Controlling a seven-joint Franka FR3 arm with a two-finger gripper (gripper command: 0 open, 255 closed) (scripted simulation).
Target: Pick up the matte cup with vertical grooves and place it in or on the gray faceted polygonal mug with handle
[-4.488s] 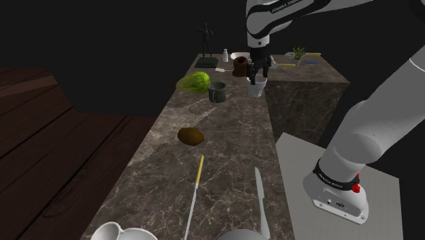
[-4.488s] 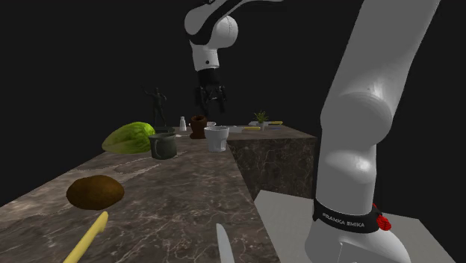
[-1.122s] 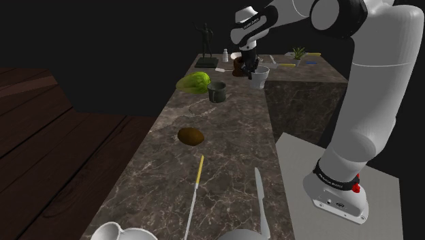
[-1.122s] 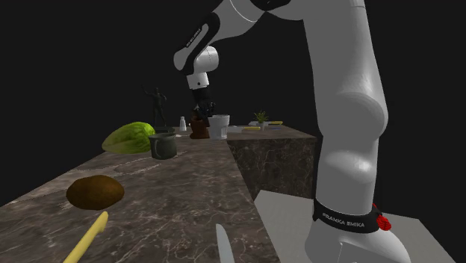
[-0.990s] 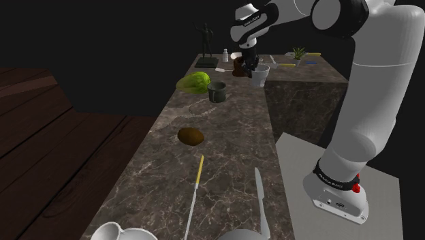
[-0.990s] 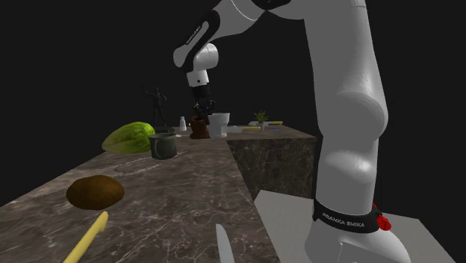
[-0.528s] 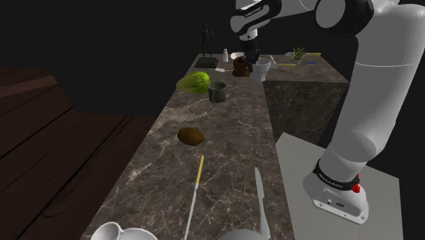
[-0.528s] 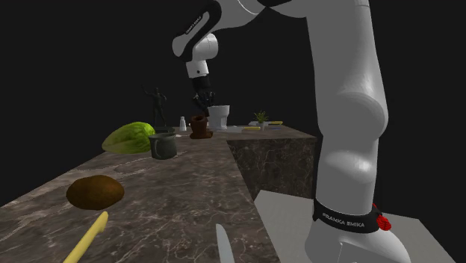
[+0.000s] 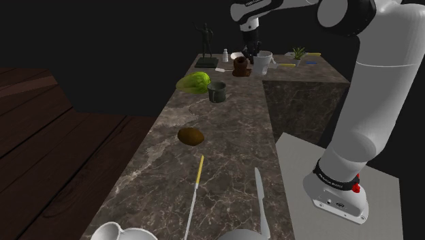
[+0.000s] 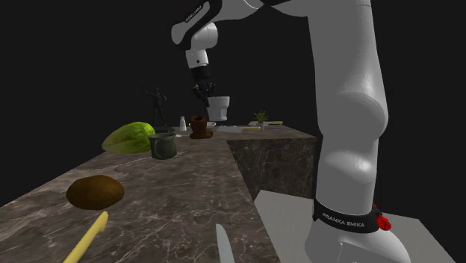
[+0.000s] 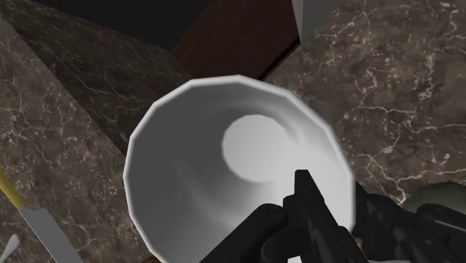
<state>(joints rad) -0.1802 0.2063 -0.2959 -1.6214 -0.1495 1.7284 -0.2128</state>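
Shoulder view: your black hand [image 9: 253,50] clasps the plain white tapered cup [image 9: 263,60] by its rim, high above the marbled bench [image 9: 225,140]. Carry it level over the dark grey faceted mug [image 9: 216,91], centre it, then lower.

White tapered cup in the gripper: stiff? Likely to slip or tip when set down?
Probably rigid: the white tapered cup shows a round rim though the black gripper pinches one wall. Likely light: it hangs roughly upright from that one-sided grip. Its base is narrower than its mouth, so it may tip if released off-centre on the dark greenish mug.
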